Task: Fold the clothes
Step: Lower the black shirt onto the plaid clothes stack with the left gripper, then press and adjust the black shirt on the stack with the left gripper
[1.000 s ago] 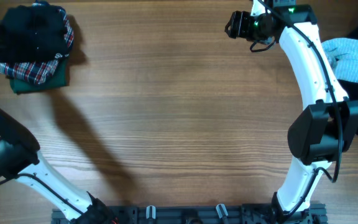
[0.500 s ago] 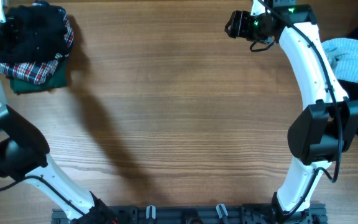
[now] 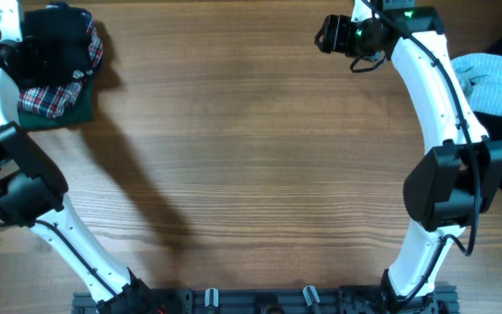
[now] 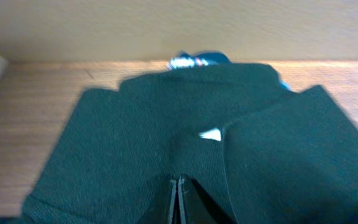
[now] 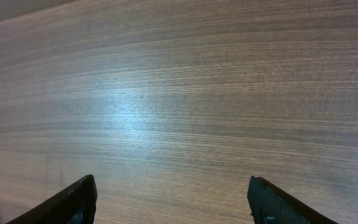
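Shows clothes stack (image 3: 59,83) far left: black T-shirt (image 3: 57,44) atop plaid garment (image 3: 46,98), green garment (image 3: 70,113). Shows L gripper (image 4: 178,198) pressed together over T-shirt, R gripper (image 5: 173,180) spread wide above table (image 3: 251,174), far right.

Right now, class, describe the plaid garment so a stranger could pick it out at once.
On the wooden table, look to the far left, where a pile of clothes sits. The plaid garment is the middle layer, under a black garment and over a green one; it alone shows red and white checks.
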Tool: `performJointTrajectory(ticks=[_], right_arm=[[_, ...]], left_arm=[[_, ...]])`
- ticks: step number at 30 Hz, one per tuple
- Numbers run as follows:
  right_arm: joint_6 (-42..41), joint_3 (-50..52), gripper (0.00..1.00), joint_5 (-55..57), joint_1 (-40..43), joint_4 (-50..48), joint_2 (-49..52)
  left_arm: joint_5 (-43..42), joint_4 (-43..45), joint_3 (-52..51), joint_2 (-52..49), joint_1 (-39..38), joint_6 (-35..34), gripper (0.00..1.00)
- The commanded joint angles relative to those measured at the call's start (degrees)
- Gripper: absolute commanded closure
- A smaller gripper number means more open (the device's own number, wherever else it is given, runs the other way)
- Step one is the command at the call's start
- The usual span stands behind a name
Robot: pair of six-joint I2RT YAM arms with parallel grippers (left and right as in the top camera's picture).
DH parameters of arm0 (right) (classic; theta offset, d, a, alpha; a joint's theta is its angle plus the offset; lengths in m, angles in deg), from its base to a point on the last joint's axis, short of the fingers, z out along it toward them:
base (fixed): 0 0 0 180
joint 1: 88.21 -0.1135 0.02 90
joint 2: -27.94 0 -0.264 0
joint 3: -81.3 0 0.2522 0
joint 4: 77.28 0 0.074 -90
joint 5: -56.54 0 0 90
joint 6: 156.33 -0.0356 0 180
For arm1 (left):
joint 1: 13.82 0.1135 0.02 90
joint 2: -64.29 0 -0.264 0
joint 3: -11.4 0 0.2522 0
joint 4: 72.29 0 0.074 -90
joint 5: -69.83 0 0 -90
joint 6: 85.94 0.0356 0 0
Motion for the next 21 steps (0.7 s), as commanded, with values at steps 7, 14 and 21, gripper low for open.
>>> performJointTrajectory(ticks=[7, 14, 21], right_arm=[[-0.20, 0.48, 0.22, -0.90, -0.37, -0.11, 1.14], [-0.07, 0.48, 0.22, -0.87, -0.37, -0.13, 1.16], [-0.04, 0.48, 0.22, -0.90, -0.37, -0.13, 1.16]], left_arm=[[1.51, 5.90, 1.01, -5.25, 0.24, 0.48, 0.96], [1.14, 2.01, 1.01, -9.90, 0.26, 0.42, 0.96], [-0.57, 3.41, 1.03, -9.31, 0.24, 0.26, 0.90]])
